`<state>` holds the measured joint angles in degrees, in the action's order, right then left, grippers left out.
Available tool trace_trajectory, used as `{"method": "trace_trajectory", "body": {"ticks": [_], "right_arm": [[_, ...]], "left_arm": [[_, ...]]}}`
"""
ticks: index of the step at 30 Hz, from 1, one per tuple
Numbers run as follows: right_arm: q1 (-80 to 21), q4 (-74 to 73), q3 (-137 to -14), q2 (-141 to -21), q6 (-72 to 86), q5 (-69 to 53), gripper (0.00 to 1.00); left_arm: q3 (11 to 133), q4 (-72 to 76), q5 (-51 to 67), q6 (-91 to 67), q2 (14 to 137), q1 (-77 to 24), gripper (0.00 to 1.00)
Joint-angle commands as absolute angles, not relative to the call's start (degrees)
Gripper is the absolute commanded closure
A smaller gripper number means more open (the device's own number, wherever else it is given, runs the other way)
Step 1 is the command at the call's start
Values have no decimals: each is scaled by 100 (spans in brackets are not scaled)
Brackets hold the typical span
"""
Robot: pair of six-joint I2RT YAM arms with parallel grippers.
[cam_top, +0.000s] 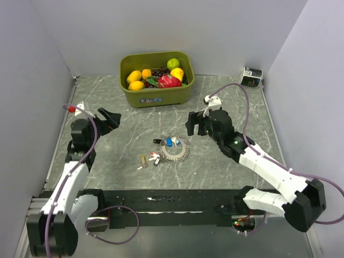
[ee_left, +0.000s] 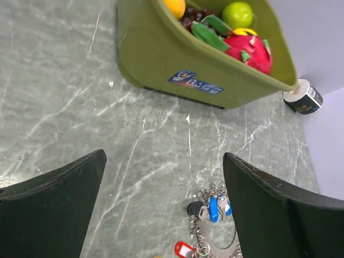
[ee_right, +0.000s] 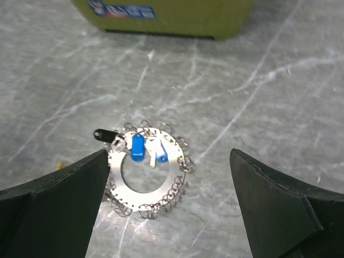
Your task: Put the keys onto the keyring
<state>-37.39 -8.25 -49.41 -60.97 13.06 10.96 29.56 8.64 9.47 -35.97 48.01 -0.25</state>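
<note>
Shows keyring [cam_top: 174,149] at middle of table [cam_top: 242,107], some keys [cam_top: 171,142] lying on it, others loose just beside. Shows left gripper [cam_top: 110,118] and right gripper [cam_top: 194,126] spread wide, apart from both.

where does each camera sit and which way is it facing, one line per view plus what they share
Top external: above and behind the bases, looking down on the table; both arms show, with left gripper and right gripper open.
Left wrist: on the left arm, facing forward and down at the green tub; its dark fingers frame the view.
Right wrist: on the right arm, looking down at the keyring; its own fingers fill the lower corners.
Shared: all three see the keyring, its blue keys and the tub.
</note>
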Motion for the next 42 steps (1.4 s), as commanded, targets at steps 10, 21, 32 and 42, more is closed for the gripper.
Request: {"method": "trace_trajectory", "body": {"ticks": [10,21,32,42], "right_arm": [[-2576,-1222,-4756,-8233,2557,-824,0],[-2873,-633,-4447,-9281,3129,-1880,0],[-3032,-465,-5641,-10353,3261,-2268,7],[-3032,-1239,-7313,-10521,2892,-1794,0]], "left_arm": [[5237,-553,1353,-3384,8435,-1589,4],[6267,-958,2116,-3252,10704,-2531,5],[5661,-720,2180,-3261,10345,-2681,16],[5590,-677,1624,-3428,9765,-2602,24]]}}
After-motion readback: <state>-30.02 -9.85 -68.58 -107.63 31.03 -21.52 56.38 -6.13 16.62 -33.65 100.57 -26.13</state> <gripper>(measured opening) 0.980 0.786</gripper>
